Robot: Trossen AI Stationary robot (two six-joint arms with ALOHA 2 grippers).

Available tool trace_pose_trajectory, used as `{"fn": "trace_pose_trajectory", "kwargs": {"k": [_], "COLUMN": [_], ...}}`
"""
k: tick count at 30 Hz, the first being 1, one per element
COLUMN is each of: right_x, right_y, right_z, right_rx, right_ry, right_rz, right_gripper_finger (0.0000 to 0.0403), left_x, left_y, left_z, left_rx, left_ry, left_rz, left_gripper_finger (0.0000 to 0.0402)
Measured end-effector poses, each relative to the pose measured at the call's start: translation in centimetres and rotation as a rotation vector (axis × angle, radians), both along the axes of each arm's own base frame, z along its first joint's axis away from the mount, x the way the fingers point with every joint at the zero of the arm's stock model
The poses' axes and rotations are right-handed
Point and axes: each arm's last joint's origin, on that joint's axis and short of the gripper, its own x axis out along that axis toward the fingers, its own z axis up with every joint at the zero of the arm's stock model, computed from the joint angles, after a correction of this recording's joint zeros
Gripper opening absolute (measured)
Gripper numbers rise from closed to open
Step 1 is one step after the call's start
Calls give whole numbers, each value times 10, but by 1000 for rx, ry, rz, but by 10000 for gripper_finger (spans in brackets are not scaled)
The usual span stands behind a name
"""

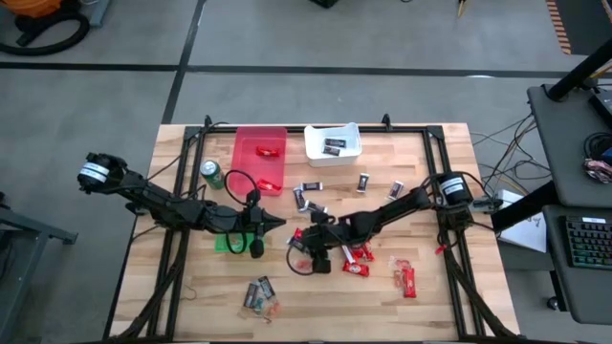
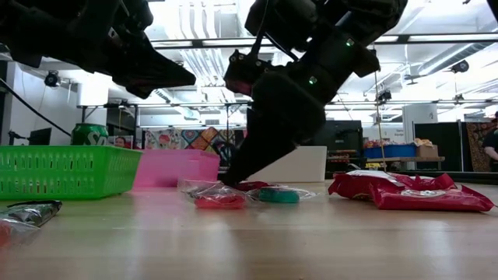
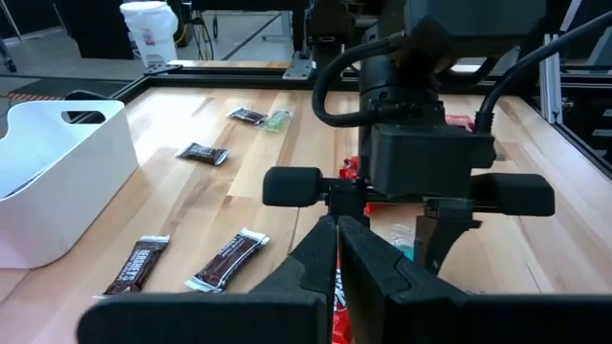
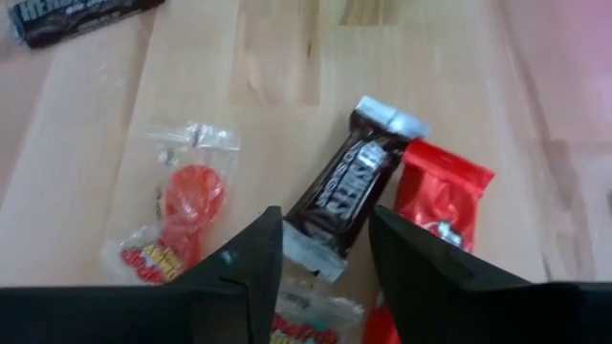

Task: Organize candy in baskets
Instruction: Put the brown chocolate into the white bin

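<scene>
My right gripper [image 4: 327, 253] is open and low over the table's middle [image 1: 304, 250]. Its fingers stand on either side of the near end of a dark mini bar [image 4: 346, 186] that lies flat on the wood. A red-wrapped piece [image 4: 440, 196] lies beside the bar, and a round red sweet in clear wrap [image 4: 188, 196] lies on its other side. My left gripper [image 1: 275, 225] is shut and empty, and hovers just past the green basket [image 1: 229, 241]. The red basket [image 1: 260, 158] holds two red candies. The white basket [image 1: 333, 143] holds two dark bars.
A green soda can [image 1: 211, 174] stands beside the red basket. Dark mini bars [image 1: 308, 196] lie mid-table, red-wrapped bars [image 1: 406, 279] toward the near right, and mixed pieces [image 1: 260, 294] near the front edge. The two grippers are close together [image 3: 421, 162].
</scene>
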Motion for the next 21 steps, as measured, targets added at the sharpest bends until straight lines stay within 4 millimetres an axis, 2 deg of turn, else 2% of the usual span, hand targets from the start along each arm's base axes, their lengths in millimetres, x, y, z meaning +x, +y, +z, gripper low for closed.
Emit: {"fn": "trace_pose_trajectory", "kwargs": {"k": [8,13,21], "right_x": [0,2,8], "right_y": [2,-1,1], "right_z": [0,-6,-11], "right_rx": [4,-73,-83], "right_ry": [-10,-22,-75], "right_rz": [-3,-84,-88], "right_gripper_finger": [216,223,221], "left_x": [0,0,0], "left_y": [0,0,0], "left_z": [0,0,0], "left_rx": [8,8,26], "left_ry": [1,1,3], "left_rz": [-2,-2,-6], "left_gripper_finger": [0,0,0]}}
